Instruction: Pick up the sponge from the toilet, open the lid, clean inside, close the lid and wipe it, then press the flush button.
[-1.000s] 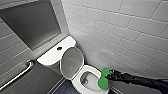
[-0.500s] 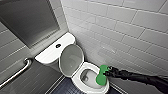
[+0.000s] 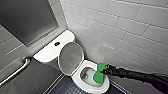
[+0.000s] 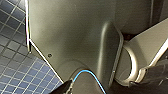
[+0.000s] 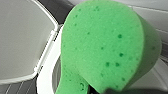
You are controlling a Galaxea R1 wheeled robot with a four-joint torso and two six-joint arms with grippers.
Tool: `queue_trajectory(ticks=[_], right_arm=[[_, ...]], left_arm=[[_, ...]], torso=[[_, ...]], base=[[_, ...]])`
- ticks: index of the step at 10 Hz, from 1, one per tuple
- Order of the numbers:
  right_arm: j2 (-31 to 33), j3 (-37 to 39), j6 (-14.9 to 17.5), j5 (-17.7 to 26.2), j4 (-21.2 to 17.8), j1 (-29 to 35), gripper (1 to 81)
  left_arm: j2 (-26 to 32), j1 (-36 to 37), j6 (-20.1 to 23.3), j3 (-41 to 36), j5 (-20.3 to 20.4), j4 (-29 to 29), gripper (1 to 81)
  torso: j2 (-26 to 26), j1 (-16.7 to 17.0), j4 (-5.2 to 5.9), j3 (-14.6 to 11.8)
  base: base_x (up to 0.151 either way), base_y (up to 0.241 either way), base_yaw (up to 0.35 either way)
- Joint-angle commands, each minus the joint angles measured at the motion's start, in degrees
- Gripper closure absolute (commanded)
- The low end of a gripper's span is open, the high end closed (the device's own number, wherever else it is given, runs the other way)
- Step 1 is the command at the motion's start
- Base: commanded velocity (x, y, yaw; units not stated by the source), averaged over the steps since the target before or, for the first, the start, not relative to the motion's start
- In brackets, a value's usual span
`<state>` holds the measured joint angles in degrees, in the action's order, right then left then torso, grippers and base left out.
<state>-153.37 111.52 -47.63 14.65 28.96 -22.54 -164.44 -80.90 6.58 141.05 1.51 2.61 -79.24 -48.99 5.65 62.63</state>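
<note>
Tiled wall point(image 3: 120, 25) | sponge point(image 3: 98, 76): bright green, pitted, rounded | in right claw point(image 3: 105, 71)

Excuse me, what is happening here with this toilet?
A robot is cleaning the toilet. Its right gripper holds the green sponge at the opening of the bowl, on the side nearer the tiled wall. The lid is raised and leans back toward the tank. The flush button sits on the tank top with nothing near it.
</note>
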Motion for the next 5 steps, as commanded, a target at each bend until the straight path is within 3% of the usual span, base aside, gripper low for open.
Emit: queue_trajectory(ticks=[1,5], right_arm=[[-1.78,0.79,-1.67,1.00,-0.58,8.68,81.1],[-5.31,5.27,-2.12,1.17,-0.66,10.36,81.1]], left_arm=[[0.78,-1.24,0.01,-0.07,-5.38,0.73,1.0],[0.16,-1.33,0.01,2.04,-6.61,2.84,1.0]], torso=[[0.00,0.00,0.00,0.00],[0.02,0.00,0.00,0.02]], base=[[0.000,0.000,0.000],[0.000,0.000,0.000]])
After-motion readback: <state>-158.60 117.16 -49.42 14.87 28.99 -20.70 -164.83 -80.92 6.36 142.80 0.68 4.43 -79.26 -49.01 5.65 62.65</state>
